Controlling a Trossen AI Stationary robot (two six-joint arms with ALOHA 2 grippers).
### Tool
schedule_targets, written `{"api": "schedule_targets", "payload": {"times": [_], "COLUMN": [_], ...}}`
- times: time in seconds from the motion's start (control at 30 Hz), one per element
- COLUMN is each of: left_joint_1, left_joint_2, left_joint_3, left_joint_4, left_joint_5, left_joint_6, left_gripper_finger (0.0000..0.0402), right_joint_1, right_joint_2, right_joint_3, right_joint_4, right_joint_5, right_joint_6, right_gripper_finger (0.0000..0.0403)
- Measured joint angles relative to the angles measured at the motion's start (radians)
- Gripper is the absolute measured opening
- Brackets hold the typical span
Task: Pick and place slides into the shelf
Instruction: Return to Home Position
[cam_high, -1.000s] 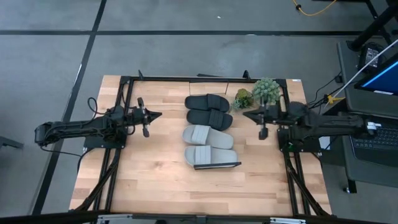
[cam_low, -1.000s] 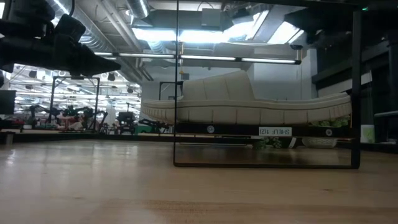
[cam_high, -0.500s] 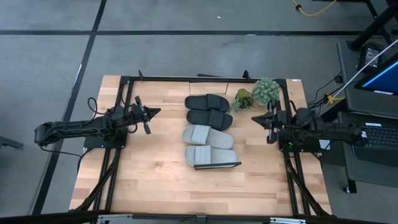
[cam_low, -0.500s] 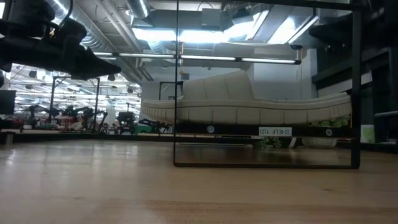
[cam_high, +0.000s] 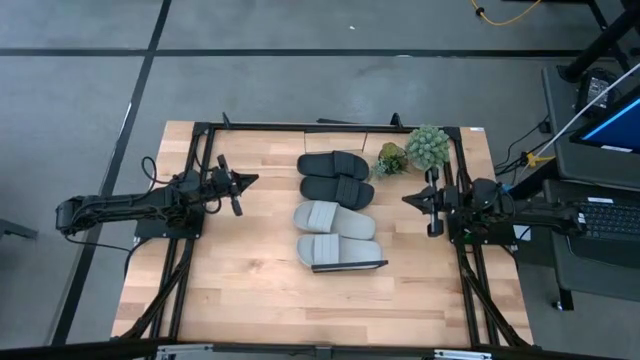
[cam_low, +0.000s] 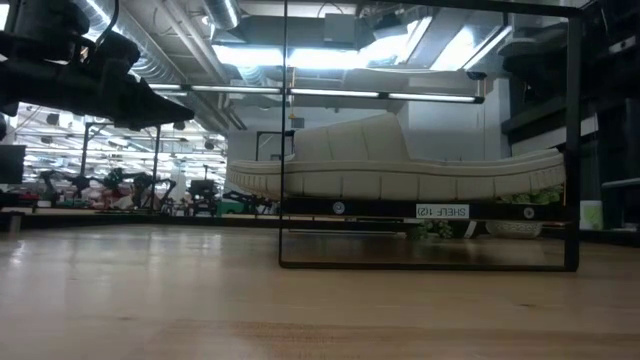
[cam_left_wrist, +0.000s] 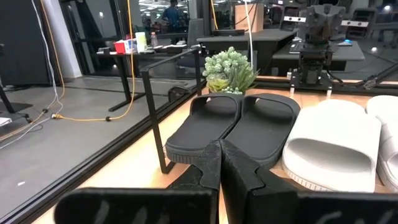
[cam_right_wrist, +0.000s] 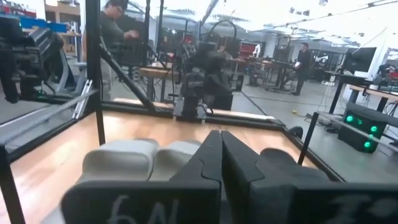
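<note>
Four slides are seen lined up in one column at the centre of the high view. The two black slides (cam_high: 336, 165) are placed in the upper half, side by side and touching. The two grey slides (cam_high: 335, 219) are placed directly below them. All four are carried by the shelf (cam_high: 352, 266), whose black wire edge shows just under the lowest grey one. In the low view one grey slide is seen side-on at mid-frame, raised above the surface (cam_low: 150, 300) inside the thin black frame.

The left gripper (cam_high: 250, 181) is held over the surface at the left of the column, level with the black pair and well apart from it. Its jaws are pressed together with nothing between them — in the left wrist view the dark fingers (cam_left_wrist: 208, 165) meet at the bottom centre, with the black slides beyond. The right gripper (cam_high: 410, 198) is held at the right of the column, near and just below the green potted plant (cam_high: 426, 146) at the upper right of the surface, clear of every slide. Its jaws are likewise closed and empty, as shown in the right wrist view.
</note>
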Motion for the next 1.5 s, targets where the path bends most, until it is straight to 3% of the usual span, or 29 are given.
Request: {"api": "schedule_targets", "payload": {"times": [0.63, 0.87, 1.3, 1.5], "left_joint_1": [0.000, 0.000, 0.000, 0.000], "left_joint_2": [0.000, 0.000, 0.000, 0.000], "left_joint_3": [0.000, 0.000, 0.000, 0.000], "left_joint_4": [0.000, 0.000, 0.000, 0.000], "left_joint_5": [0.000, -0.001, -0.001, -0.001], "left_joint_6": [0.000, 0.001, 0.001, 0.001], "left_gripper_finger": [0.0000, 0.0000, 0.0000, 0.0000], "right_joint_1": [0.000, 0.000, 0.000, 0.020], "right_joint_2": [-0.002, -0.001, -0.001, -0.002], "right_joint_3": [-0.051, -0.051, -0.051, -0.051], "right_joint_4": [0.027, -0.108, -0.061, 0.018], "right_joint_5": [-0.027, -0.025, -0.026, -0.133], "right_joint_6": [0.015, 0.243, 0.093, 0.001], "right_gripper_finger": [0.0006, 0.0022, 0.0034, 0.0035]}}
